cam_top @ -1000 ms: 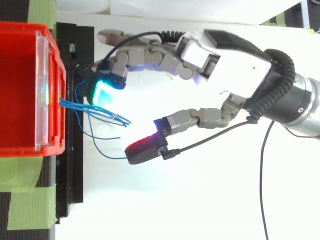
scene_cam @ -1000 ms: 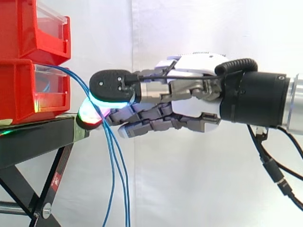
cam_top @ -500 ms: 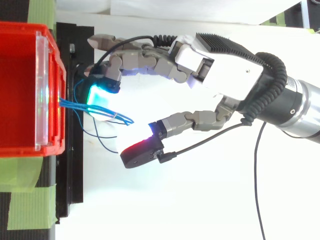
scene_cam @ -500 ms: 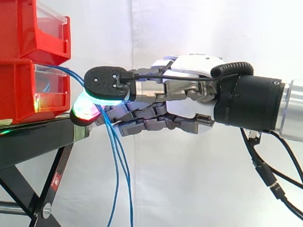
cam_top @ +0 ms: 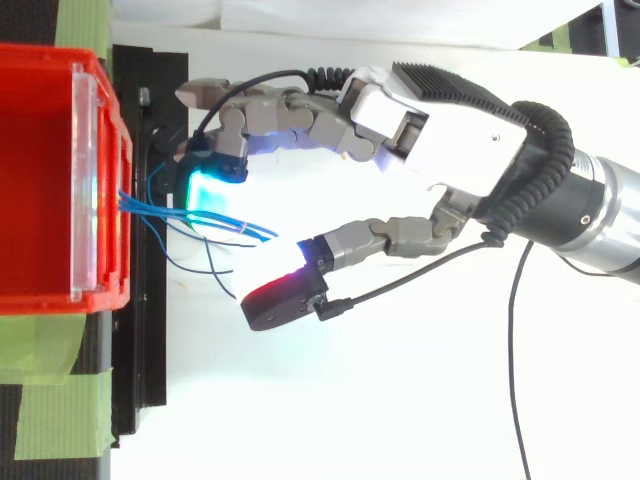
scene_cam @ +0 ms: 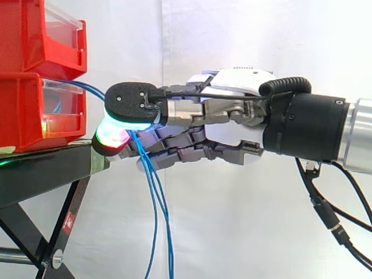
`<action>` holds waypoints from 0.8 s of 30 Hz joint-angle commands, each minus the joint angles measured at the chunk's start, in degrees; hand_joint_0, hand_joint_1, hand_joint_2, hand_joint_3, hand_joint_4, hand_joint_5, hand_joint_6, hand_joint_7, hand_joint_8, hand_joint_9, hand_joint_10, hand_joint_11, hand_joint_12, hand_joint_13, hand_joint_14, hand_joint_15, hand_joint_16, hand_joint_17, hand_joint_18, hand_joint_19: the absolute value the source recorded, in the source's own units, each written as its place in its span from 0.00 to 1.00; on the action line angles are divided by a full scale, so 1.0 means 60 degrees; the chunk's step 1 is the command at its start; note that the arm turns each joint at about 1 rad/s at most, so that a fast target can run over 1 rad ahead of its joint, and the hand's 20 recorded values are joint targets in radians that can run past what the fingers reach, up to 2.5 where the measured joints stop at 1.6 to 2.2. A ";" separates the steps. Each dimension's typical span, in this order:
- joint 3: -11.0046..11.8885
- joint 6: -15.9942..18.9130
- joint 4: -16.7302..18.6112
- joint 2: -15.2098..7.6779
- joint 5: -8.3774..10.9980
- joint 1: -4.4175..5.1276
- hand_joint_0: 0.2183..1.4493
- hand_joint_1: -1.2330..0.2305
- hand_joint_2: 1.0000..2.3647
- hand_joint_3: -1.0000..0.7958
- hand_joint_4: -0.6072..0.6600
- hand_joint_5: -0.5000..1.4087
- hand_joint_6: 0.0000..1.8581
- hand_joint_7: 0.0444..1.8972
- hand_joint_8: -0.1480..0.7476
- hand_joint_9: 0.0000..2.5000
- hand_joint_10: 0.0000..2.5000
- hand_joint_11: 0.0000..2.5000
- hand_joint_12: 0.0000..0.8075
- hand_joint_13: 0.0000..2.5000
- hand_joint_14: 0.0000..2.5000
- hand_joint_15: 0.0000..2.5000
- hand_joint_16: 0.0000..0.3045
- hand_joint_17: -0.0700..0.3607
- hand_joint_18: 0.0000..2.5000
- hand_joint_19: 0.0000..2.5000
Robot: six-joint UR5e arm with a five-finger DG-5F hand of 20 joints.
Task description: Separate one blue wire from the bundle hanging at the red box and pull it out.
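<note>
The grey robot hand pokes among thin blue wires hanging from the red plastic box, fingers apart, pinching nothing. Next, I think, pinch just one.

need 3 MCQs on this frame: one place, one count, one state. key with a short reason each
1. Where do the blue wires come out?
A) the lower red bin
B) a spool on the floor
C) a hole in the curtain

2. How many red bins are stacked in the side view?
A) one
B) two
C) four

3. How is the hand?
A) a fist, away from the wires
B) open, wires between thumb and fingers
C) flat on a table

Key: 1 A, the wires leave that bin's front. 2 B, an upper red bin sits on the lower one. 3 B, the top view shows the thumb pad apart from the cyan pad.
</note>
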 commanded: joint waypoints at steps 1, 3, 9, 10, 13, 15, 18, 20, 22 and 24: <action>0.0000 0.0106 -0.0059 0.0000 -0.0016 -0.0023 0.33 0.41 0.00 0.31 0.69 0.20 0.27 0.70 0.52 0.25 0.00 0.11 0.42 0.13 0.00 0.06 0.15 0.40 0.13 0.16; 0.0000 0.0149 -0.0088 0.0000 -0.0016 -0.0023 0.33 0.43 0.00 0.32 0.69 0.20 0.27 0.68 0.51 0.25 0.00 0.11 0.42 0.13 0.00 0.06 0.15 0.40 0.14 0.16; 0.0000 0.0193 -0.0103 0.0000 -0.0016 -0.0038 0.33 0.43 0.01 0.32 0.68 0.20 0.27 0.66 0.52 0.25 0.00 0.11 0.42 0.13 0.00 0.07 0.15 0.40 0.14 0.16; 0.0000 0.0193 -0.0103 0.0000 -0.0016 -0.0038 0.33 0.43 0.01 0.32 0.68 0.20 0.27 0.66 0.52 0.25 0.00 0.11 0.42 0.13 0.00 0.07 0.15 0.40 0.14 0.16; 0.0000 0.0252 -0.0162 0.0000 -0.0016 -0.0052 0.33 0.43 0.01 0.32 0.68 0.20 0.27 0.66 0.51 0.26 0.00 0.11 0.41 0.14 0.00 0.07 0.15 0.40 0.14 0.16; 0.0000 0.0281 -0.0191 0.0015 -0.0030 -0.0067 0.33 0.43 0.01 0.32 0.69 0.20 0.27 0.66 0.52 0.26 0.00 0.11 0.42 0.14 0.00 0.07 0.15 0.40 0.14 0.16; 0.0000 0.0413 -0.0249 0.0015 -0.0030 -0.0096 0.33 0.43 0.01 0.32 0.68 0.20 0.27 0.66 0.52 0.26 0.00 0.11 0.42 0.14 0.00 0.07 0.15 0.40 0.14 0.17; 0.0000 0.0516 -0.0279 0.0015 -0.0030 -0.0126 0.34 0.43 0.01 0.32 0.68 0.20 0.27 0.66 0.52 0.27 0.00 0.12 0.42 0.14 0.00 0.07 0.15 0.40 0.15 0.17; 0.0000 0.0545 -0.0308 0.0029 -0.0030 -0.0155 0.34 0.42 0.01 0.33 0.68 0.20 0.27 0.66 0.52 0.27 0.00 0.12 0.42 0.15 0.00 0.07 0.15 0.40 0.15 0.17; 0.0000 0.0545 -0.0323 0.0044 -0.0030 -0.0184 0.34 0.42 0.01 0.33 0.68 0.21 0.27 0.67 0.52 0.27 0.00 0.12 0.42 0.15 0.00 0.07 0.15 0.40 0.15 0.17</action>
